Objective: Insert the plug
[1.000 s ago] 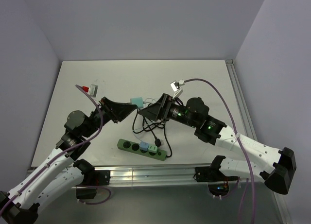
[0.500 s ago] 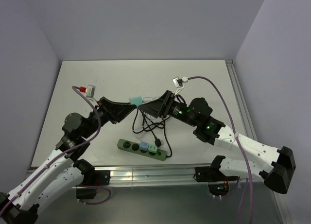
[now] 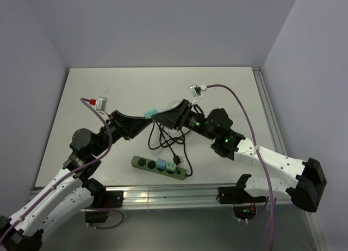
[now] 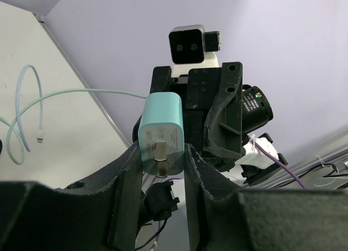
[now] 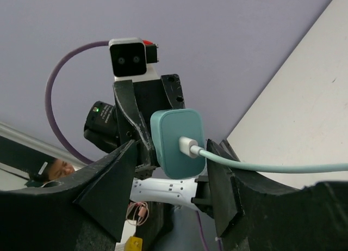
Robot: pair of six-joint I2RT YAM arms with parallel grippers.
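The work stood at a mid-air handover rather than at the insertion itself. In the middle of the top view, above the table [image 3: 228, 87], the two arms met nose to nose with the teal plug [image 3: 151, 113] between them, well above and apart from the green power strip [image 3: 159, 165] that lay near the lower centre of the frame. The left gripper [image 4: 161, 150] was narrow and clamped on the plug: in its wrist view both pads pressed the plug's sides, and the metal prongs faced the camera. The right gripper [image 5: 173, 147] had its jaws on either side of the same plug from the opposite end, where the teal cable [image 5: 261, 165] left the body. The jaws stood close and were still closing, but they had not yet bitten, so it held nothing yet. A loose tangle of black cords [image 3: 171, 142] lay on the table between the arms and the strip, whose two right-hand sockets looked occupied while the left-hand ones appeared free. By my judgement, the next move called for a firm grip by the right claw before the left let go, then turning the prongs downward and carrying the plug to a free socket, keeping clear of the cords.
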